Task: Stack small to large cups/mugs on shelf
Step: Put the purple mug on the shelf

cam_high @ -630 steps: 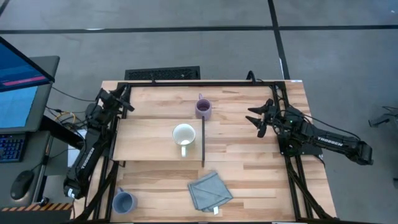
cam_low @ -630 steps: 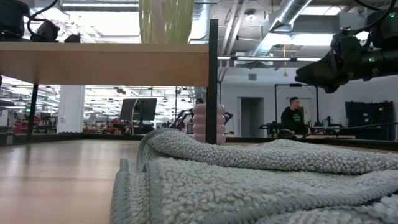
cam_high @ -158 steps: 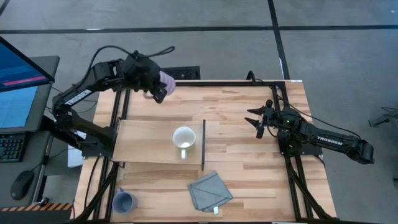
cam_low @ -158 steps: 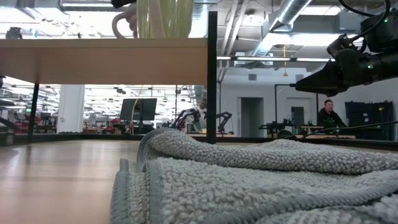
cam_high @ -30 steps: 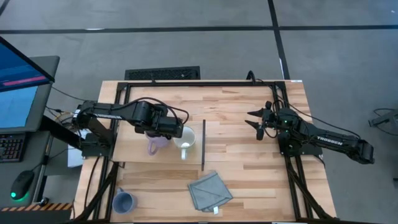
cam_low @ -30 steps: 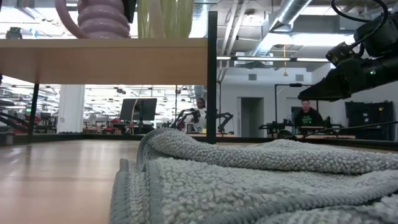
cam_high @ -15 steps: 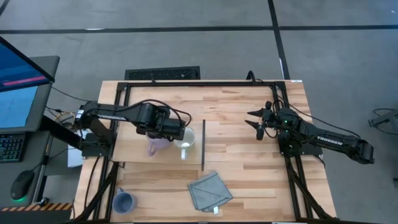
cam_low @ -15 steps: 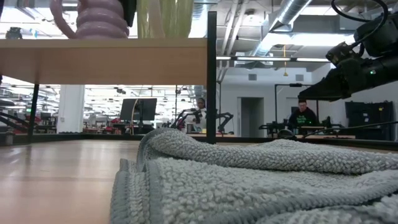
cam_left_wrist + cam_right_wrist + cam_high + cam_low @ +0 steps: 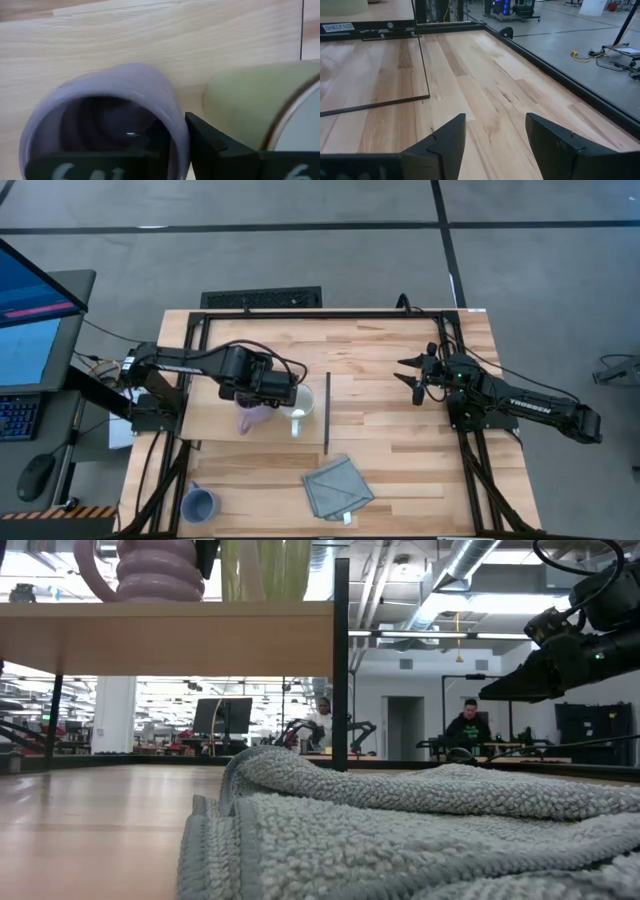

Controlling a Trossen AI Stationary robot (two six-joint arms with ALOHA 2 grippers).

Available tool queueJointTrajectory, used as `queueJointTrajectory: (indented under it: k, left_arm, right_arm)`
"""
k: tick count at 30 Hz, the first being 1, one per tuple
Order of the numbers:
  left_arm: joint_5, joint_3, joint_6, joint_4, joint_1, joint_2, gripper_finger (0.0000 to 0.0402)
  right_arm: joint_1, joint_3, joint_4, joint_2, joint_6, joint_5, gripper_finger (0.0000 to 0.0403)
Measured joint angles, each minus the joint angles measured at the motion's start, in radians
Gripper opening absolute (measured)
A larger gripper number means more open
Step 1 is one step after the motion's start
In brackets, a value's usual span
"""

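Note:
The purple mug (image 9: 250, 418) stands upright on the light wood shelf (image 9: 215, 430), close beside the white mug (image 9: 298, 402). My left gripper (image 9: 270, 395) hangs over both mugs, pointing down, shut on the purple mug's rim. The low view shows the purple mug's ribbed base (image 9: 160, 585) on the shelf board (image 9: 170, 638). The blue-grey mug (image 9: 198, 503) stands on the table near its near left corner. My right gripper (image 9: 415, 375) waits open above the table's right side. My left gripper (image 9: 180, 145) has the purple mug's rim wall (image 9: 176, 131) on the side toward the white mug (image 9: 240, 105). One finger is inside the mug and one finger (image 9: 207, 142) is outside, between the two mugs. The fingers come from above, pointing down. The mug stands upright with its base on the shelf.
A thin dark upright frame stands at the shelf's right end, just past the white mug. A grey-blue cloth (image 9: 338, 488) lies folded near the table's front edge. Bare slatted tabletop (image 9: 485, 85) stretches out before my right gripper (image 9: 495, 145).
The purple mug has moved from the table behind the shelf onto the shelf beside the white mug, carried by my left gripper, which still holds its rim.

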Motion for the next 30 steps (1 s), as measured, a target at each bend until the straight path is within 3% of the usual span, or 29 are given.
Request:
queueJointTrajectory:
  k: [30]
  left_arm:
    - [0.008, -0.001, 0.018, 0.047, 0.000, 0.000, 0.0049]
  right_arm:
    - [0.000, 0.000, 0.000, 0.000, 0.000, 0.000, 0.0230]
